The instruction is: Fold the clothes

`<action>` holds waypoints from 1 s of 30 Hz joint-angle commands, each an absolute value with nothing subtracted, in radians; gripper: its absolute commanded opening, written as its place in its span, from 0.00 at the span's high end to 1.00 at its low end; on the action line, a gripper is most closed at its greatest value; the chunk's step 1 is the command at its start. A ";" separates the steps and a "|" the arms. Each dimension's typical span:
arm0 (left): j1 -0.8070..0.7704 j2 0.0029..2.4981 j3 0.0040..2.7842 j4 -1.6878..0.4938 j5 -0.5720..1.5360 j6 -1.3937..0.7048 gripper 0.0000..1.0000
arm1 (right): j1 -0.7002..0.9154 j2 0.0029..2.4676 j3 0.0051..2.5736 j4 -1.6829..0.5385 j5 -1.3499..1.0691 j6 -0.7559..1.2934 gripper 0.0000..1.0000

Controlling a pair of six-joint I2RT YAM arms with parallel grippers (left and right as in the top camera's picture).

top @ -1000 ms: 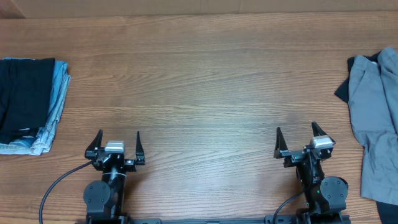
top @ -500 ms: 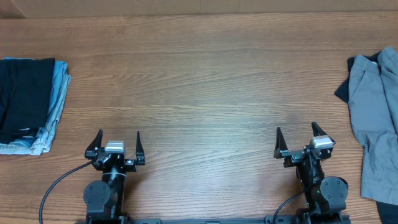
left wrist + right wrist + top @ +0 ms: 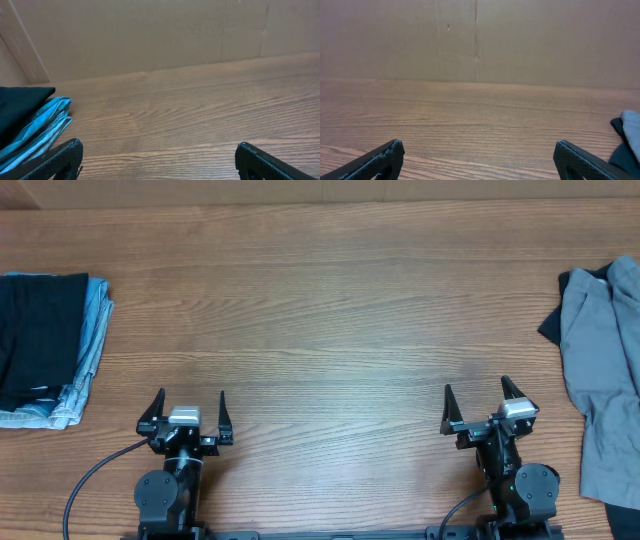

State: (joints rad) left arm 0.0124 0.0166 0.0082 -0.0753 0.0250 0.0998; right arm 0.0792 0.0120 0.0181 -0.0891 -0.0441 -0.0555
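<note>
A wrinkled medium-grey garment lies in a heap at the table's right edge, with a dark navy-black piece showing from under its left side. A corner of this heap shows in the right wrist view. My left gripper is open and empty near the front edge, left of centre. My right gripper is open and empty near the front edge, a little left of the grey heap. Both grippers hold nothing and touch no cloth.
A folded stack lies at the left edge: a dark navy piece on top of light blue denim. It also shows in the left wrist view. A brown cardboard wall stands behind the wooden table.
</note>
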 commanded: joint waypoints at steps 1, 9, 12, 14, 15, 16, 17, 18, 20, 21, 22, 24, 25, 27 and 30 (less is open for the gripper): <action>0.006 0.004 0.005 -0.076 0.019 0.078 0.00 | 0.075 0.004 0.008 -0.081 -0.035 -0.051 0.00; 0.006 0.004 0.005 -0.076 0.019 0.078 0.00 | 0.075 0.004 0.008 -0.082 -0.035 -0.051 0.00; 0.006 0.004 0.005 -0.076 0.019 0.078 0.00 | 0.075 0.004 0.008 -0.082 -0.035 -0.051 0.00; 0.006 0.004 0.005 -0.076 0.019 0.078 0.00 | 0.075 0.004 0.008 -0.082 -0.035 -0.051 0.00; 0.006 0.004 0.005 -0.076 0.019 0.078 0.00 | 0.075 0.004 0.008 -0.082 -0.035 -0.051 0.00; 0.006 0.004 0.005 -0.076 0.019 0.078 0.00 | 0.075 0.004 0.008 -0.082 -0.035 -0.051 0.00; 0.006 0.004 0.005 -0.076 0.019 0.078 0.00 | 0.075 0.004 0.008 -0.081 -0.035 -0.052 0.00; 0.006 0.004 0.005 -0.076 0.019 0.078 0.00 | 0.075 0.004 0.008 -0.082 -0.030 -0.052 0.00; 0.006 0.004 0.005 -0.076 0.019 0.078 0.00 | 0.075 0.004 0.008 -0.082 -0.039 -0.051 0.00; 0.006 0.004 0.005 -0.076 0.019 0.078 0.00 | 0.075 0.004 0.008 -0.081 -0.045 -0.051 0.00; 0.006 0.004 0.005 -0.076 0.019 0.078 0.00 | 0.075 0.004 0.008 -0.081 -0.045 -0.051 0.00; 0.006 0.004 0.005 -0.076 0.019 0.078 0.00 | 0.077 0.004 0.008 -0.072 -0.073 -0.051 0.00; 0.006 0.004 0.005 -0.076 0.019 0.078 0.00 | 0.077 0.004 0.008 -0.062 -0.124 -0.046 0.00; 0.006 0.004 0.005 -0.076 0.019 0.078 0.00 | 0.077 0.004 0.008 -0.007 -0.287 -0.014 0.00; 0.006 0.004 0.005 -0.076 0.019 0.078 0.00 | 0.077 0.004 0.016 -0.003 -0.313 0.054 0.00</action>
